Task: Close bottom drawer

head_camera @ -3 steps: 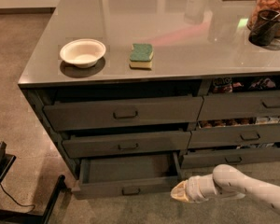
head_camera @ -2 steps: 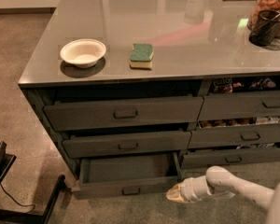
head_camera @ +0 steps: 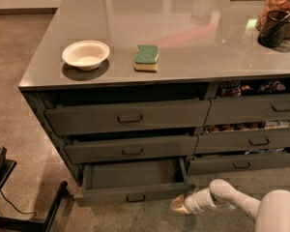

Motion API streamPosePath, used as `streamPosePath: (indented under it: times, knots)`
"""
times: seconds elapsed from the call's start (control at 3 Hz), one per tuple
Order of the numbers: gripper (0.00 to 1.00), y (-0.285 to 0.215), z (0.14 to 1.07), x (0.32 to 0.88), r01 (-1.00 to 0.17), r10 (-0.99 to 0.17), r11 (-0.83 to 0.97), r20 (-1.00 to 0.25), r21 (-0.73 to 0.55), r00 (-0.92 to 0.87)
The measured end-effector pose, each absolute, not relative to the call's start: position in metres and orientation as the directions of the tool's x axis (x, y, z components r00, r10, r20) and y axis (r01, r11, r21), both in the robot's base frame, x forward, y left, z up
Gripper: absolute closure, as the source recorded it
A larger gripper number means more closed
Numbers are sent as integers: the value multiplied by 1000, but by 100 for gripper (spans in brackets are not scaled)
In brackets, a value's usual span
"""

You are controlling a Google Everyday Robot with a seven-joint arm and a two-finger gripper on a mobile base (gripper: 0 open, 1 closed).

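the bottom drawer (head_camera: 135,179) stands pulled out at lower centre, its inside showing. the gripper (head_camera: 180,205) is low at lower right, just beside the drawer's right front corner; wide or narrow, i cannot tell. a bowl (head_camera: 86,55) and sponge (head_camera: 146,58) rest apart on the counter (head_camera: 193,42), upper left.

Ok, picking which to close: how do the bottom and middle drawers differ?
The bottom drawer is pulled far out, inside showing; the middle drawer is barely out. The bottom drawer's front is slimmer than the middle drawer's. Both are dark wood with centre loop handles. The gripper sits by the bottom drawer's right corner.
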State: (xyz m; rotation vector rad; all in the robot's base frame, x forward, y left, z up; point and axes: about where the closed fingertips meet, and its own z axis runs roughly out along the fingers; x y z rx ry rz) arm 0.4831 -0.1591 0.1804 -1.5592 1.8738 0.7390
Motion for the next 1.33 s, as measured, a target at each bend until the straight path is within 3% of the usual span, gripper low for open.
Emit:
streamPosePath:
  times: [0.67,1.33]
  knots:
    - [100,-156,175,484,-987,-662,157,-739,27,-125]
    - [100,-137,159,502,-970,-685,143,-728,-195,45]
